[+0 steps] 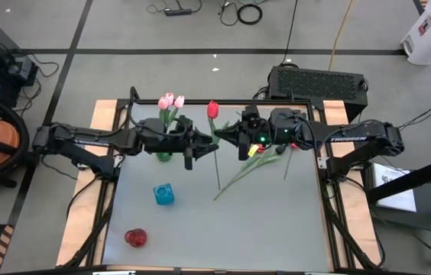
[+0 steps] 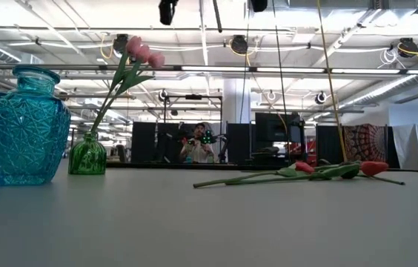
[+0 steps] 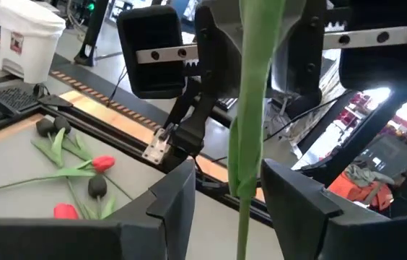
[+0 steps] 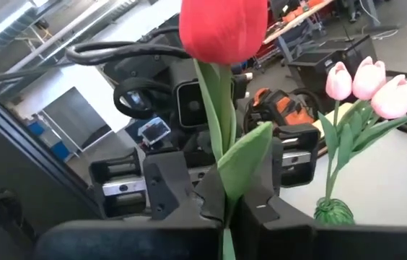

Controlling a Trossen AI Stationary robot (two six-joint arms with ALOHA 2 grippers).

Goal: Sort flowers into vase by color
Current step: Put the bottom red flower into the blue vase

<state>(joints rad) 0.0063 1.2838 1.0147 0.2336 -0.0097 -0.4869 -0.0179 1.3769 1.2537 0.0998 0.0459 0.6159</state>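
High view: both arms meeting at upper centre of frame, red tulip (image 1: 213, 109) standing upright between them. Right gripper (image 4: 226, 209) jaws clamping shut on stem just under bud; left gripper (image 3: 226, 195) jaws standing wide around same stem lower down, not yet pinching, likely handover. Pink tulips (image 1: 171, 101) already sitting in green vase (image 1: 163, 155), left of centre. Blue vase (image 1: 163, 194) and red vase (image 1: 135, 237) waiting lower left. Remaining flowers (image 1: 257, 160) lying on counter (image 1: 277, 221), centre right.
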